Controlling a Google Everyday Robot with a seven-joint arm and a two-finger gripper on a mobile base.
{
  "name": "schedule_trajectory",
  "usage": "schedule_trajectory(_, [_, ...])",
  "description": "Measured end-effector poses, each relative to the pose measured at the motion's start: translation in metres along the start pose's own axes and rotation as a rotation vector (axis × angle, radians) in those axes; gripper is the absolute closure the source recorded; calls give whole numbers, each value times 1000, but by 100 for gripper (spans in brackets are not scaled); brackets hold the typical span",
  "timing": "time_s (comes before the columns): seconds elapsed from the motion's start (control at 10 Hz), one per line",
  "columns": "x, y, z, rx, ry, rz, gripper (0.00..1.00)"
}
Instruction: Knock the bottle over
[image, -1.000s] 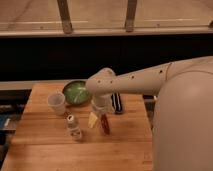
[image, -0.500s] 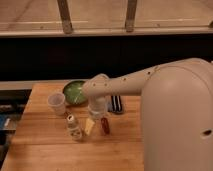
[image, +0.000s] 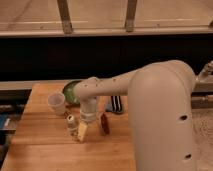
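The gripper is hovering just beside the upright, small cream bottle, seemingly lining up a shove. I cannot tell how far open it is.

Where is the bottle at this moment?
In the camera view the bottle stands left of centre on the table, in front of the cup, the gripper close beside it.

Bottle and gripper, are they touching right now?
Cannot tell. The camera view shows the gripper low beside the upright bottle, but neither contact nor a gap between them shows plainly.
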Motion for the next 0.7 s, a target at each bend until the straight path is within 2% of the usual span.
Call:
schedule_trajectory(0.2, [-11, 18, 2, -11, 9, -55, 20])
schedule_trajectory(0.3, [-15, 23, -4, 0, 1, -72, 20])
schedule_trajectory(0.5, [-23, 18, -26, 37, -46, -64, 20])
schedule_trajectory(0.7, [-31, -5, -43, 51, -107, -26, 20])
